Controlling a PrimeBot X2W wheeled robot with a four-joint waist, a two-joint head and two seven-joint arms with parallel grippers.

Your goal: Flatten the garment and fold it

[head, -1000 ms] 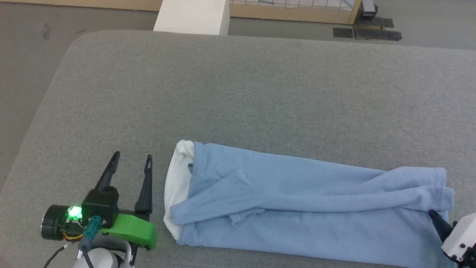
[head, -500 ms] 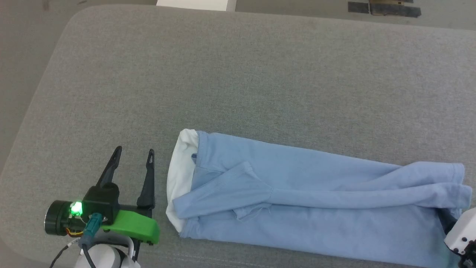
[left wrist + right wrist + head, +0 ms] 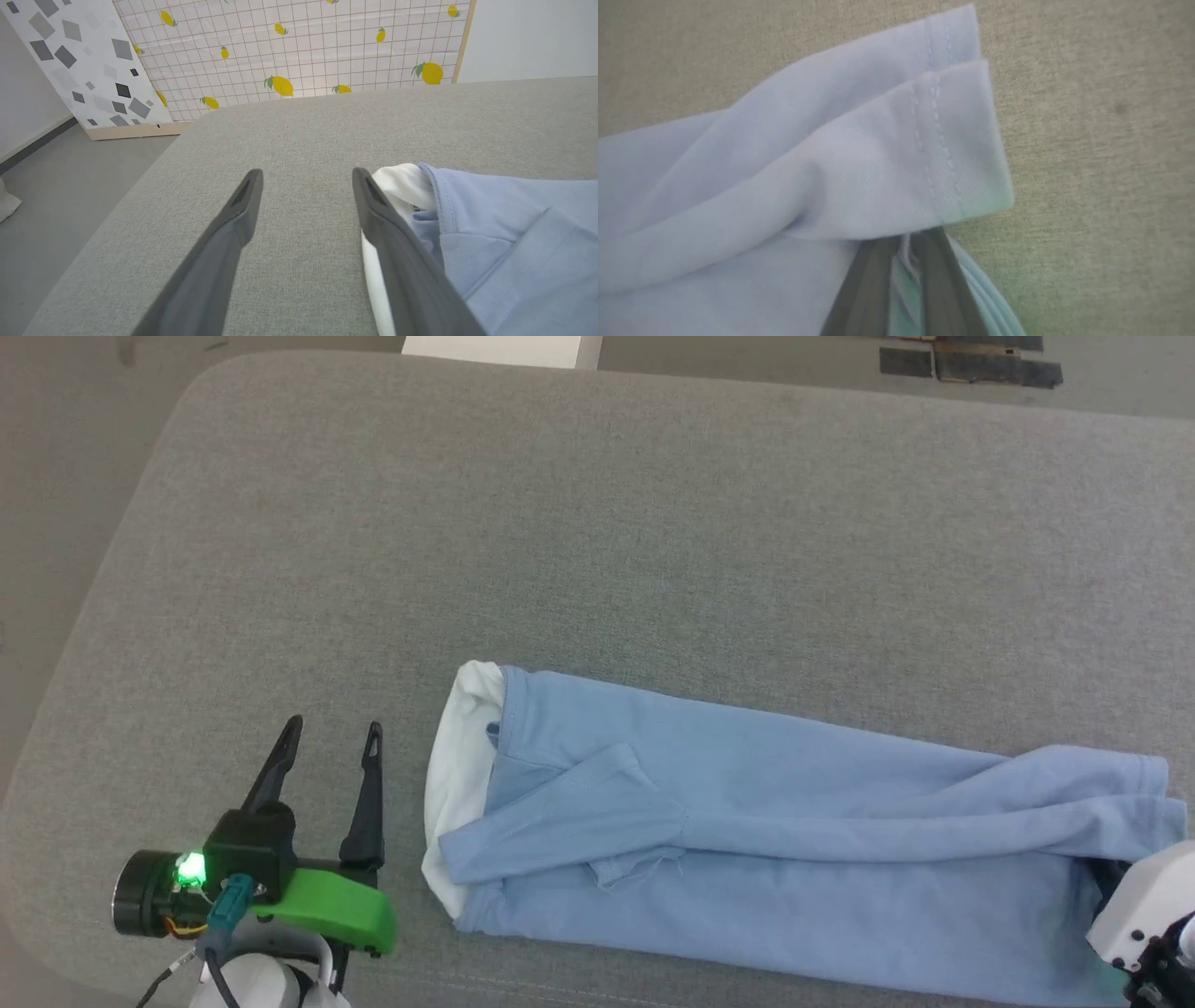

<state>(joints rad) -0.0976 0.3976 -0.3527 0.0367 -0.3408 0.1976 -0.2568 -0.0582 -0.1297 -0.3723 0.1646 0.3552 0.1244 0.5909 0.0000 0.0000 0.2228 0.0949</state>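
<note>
Garment (image 3: 794, 859) of light blue knit, folded lengthwise into a long narrow strip, lies across the near right part of a grey fabric-covered table with rounded corners (image 3: 597, 523); its white collar (image 3: 457, 775) forms the end towards the robot's left, and a short sleeve (image 3: 579, 812) is laid over the body of the strip; the stitched hem end reaches the far right of the head view

Left gripper (image 3: 333, 725) stands just beside the collar end, apart from the cloth, its two dark fingers spread wide with nothing between them and pointing away from the robot; in the left wrist view the inner finger (image 3: 397, 242) runs close alongside the collar's white edge over bare grey fabric; behind the table stand a lemon-print grid panel (image 3: 327, 46) and a white panel with grey geometric shapes (image 3: 84, 60)

Right gripper (image 3: 903, 238) is at the hem end, its white housing at the lower right corner of the head view; the right wrist view shows its fingers drawn almost together with a thin layer of the blue cloth pinched between them, the tips hidden beneath the upper fold of the double-stitched hem
</note>
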